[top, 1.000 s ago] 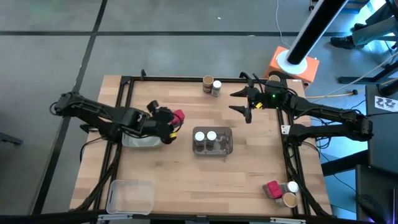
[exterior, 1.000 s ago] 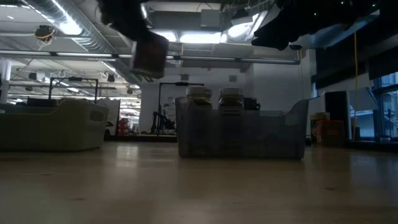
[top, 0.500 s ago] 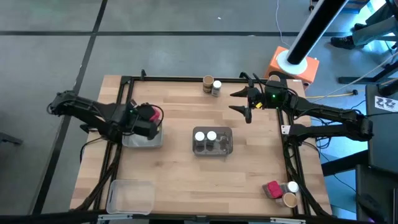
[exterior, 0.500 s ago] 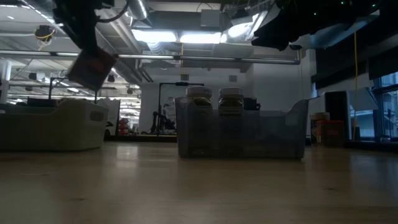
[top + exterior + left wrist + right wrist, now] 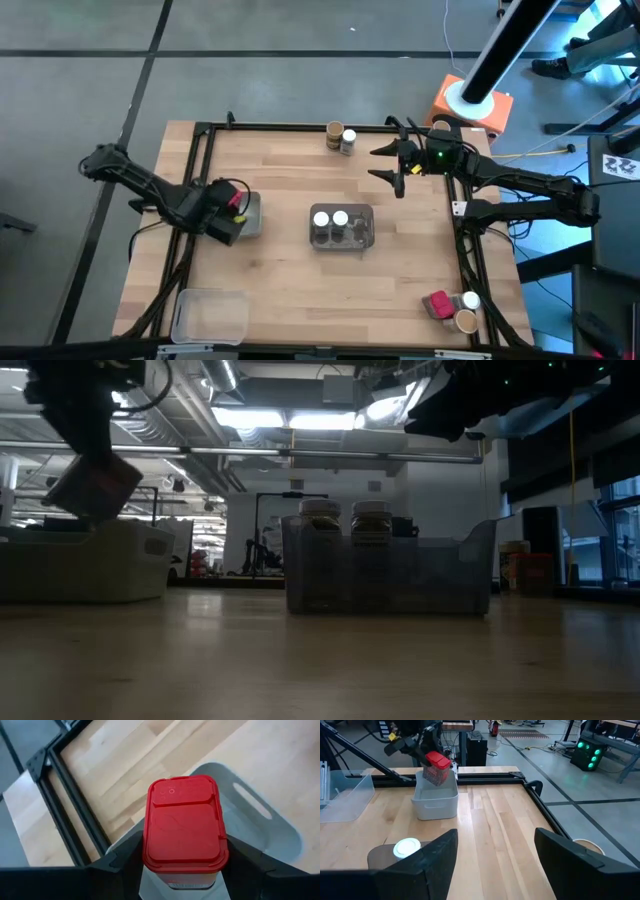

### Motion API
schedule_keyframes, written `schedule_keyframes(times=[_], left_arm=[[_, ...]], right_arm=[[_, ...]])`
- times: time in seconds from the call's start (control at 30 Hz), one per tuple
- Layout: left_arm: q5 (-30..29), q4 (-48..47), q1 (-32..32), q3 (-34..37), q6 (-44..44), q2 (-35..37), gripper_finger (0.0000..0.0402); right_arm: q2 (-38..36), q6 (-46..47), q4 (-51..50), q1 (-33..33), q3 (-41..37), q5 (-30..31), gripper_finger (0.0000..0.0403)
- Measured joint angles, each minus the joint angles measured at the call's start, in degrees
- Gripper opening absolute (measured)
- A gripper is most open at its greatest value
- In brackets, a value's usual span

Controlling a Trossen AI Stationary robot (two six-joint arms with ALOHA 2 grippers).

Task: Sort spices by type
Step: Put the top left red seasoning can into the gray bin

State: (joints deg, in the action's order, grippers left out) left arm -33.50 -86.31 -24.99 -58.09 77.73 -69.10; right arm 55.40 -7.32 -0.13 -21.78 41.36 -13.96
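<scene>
Spices: sorting in progress
Red-lidded packet (image 5: pixel 185 827) held tilted above grey bin (image 5: pixel 247 214); two white-lidded jars (image 5: pixel 331 219) upright in clear tray (image 5: pixel 364 240).

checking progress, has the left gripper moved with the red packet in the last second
Yes. The left gripper carried the red packet leftward, away from the centre tray, over the grey bin.
</scene>
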Motion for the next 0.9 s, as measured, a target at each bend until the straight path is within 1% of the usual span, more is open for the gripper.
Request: schedule_keyframes(times=[0.07, 0.37, 0.57, 0.8, 0.9], left_arm=[[-0.1, 0.2, -1.0, 1.9, 2.5, 0.0, 0.0198], [-0.5, 5.5, -3.9, 10.7, 5.1, 0.0, 0.0198], [-1.2, 8.3, -4.6, 16.4, 8.6, 0.0, 0.0198], [-2.3, 12.5, -4.7, 20.0, 11.3, 0.0, 0.0199], [-2.3, 13.4, -4.7, 20.3, 10.2, 0.0, 0.0217]], right_arm=[[0.0, -0.2, 0.0, 0.0, 0.0, 0.0, 0.0264], [1.5, -0.2, 0.2, 0.0, 0.0, 0.0, 0.0264], [1.8, -0.2, 1.6, 0.0, 0.0, 0.0, 0.0264], [1.8, -0.1, 1.7, 0.0, 0.0, 0.0, 0.0264], [1.8, 0.0, 1.5, 0.0, 0.0, 0.0, 0.0264]])
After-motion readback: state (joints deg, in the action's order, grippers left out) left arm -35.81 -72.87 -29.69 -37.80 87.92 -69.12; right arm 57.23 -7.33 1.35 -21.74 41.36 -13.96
